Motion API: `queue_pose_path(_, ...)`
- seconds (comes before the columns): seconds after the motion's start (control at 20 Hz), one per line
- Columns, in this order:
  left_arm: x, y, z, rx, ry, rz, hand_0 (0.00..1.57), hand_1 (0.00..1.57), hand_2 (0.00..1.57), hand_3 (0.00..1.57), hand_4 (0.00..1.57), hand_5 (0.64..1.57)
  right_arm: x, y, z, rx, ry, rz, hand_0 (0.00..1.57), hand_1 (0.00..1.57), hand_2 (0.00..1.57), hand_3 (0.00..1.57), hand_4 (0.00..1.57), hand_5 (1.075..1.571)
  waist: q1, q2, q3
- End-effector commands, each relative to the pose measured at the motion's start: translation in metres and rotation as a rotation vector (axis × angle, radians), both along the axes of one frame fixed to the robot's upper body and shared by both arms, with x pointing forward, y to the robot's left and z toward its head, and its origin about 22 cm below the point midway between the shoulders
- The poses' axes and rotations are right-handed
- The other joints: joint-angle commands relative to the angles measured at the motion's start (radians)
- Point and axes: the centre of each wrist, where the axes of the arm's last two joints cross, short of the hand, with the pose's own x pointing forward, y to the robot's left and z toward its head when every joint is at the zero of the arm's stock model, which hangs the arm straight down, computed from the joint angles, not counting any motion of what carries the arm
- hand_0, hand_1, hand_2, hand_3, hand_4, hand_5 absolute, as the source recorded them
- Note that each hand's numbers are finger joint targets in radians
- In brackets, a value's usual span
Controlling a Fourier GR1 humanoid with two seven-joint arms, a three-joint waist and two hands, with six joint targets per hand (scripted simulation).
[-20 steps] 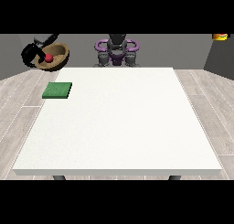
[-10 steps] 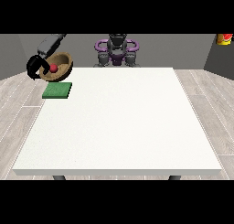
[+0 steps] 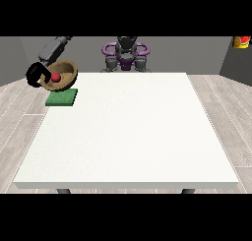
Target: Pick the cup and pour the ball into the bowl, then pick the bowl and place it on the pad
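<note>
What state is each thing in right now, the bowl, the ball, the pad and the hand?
Bowl: tilted, held above the pad's far edge.
Ball: red, inside the bowl.
Pad: flat on the table, nothing resting on it.
Hand at the view's left: gripping the bowl's rim.

My black hand (image 3: pixel 35 75) carries a brown bowl (image 3: pixel 66 75) with a red ball (image 3: pixel 56 77) inside, above a green pad (image 3: pixel 62 97) on the white table (image 3: pixel 128 132).
</note>
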Motion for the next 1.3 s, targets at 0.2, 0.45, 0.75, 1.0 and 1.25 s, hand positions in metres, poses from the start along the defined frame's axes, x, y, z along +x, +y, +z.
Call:
queue_pose_path(0.2, -0.005, 0.005, 0.010, -0.001, -0.012, 0.014, 0.00, 0.00, 0.00, 0.00, 1.19, 1.562, -0.002, -0.025, 0.026, -0.048, -0.029, -0.119, 1.54, 1.54, 1.44, 0.88, 0.00, 1.553, -0.006, -0.004, 0.0000)
queue_pose_path(0.45, -0.011, 0.021, -0.013, 0.001, 0.002, 0.035, 0.00, 0.00, 0.00, 0.00, 1.19, 1.563, 0.016, 0.018, -0.004, -0.010, -0.050, -0.076, 1.46, 1.46, 1.41, 0.83, 0.00, 1.532, -0.013, 0.004, -0.0008)
queue_pose_path(0.75, -0.012, 0.021, 0.001, 0.008, -0.052, 0.033, 0.00, 0.00, 0.00, 0.00, 1.19, 1.566, 0.019, -0.003, 0.025, -0.069, -0.131, -0.111, 1.26, 1.26, 1.35, 0.91, 0.11, 1.529, -0.004, 0.062, -0.0002)
queue_pose_path(1.0, -0.018, 0.035, 0.032, 0.016, -0.094, 0.030, 0.00, 0.00, 0.00, 0.00, 1.20, 1.568, 0.040, 0.028, 0.024, -0.109, -0.073, -0.001, 0.00, 0.00, 0.21, 0.00, 0.00, 1.442, 0.017, 0.095, -0.0013)
queue_pose_path(1.25, -0.001, -0.006, 0.000, 0.015, -0.026, -0.036, 0.00, 0.00, 0.00, 0.00, 1.19, 1.569, 0.030, 0.005, 0.025, -0.116, 0.034, -0.007, 0.00, 0.00, 0.00, 0.00, 0.00, 1.407, 0.050, 0.003, 0.0003)
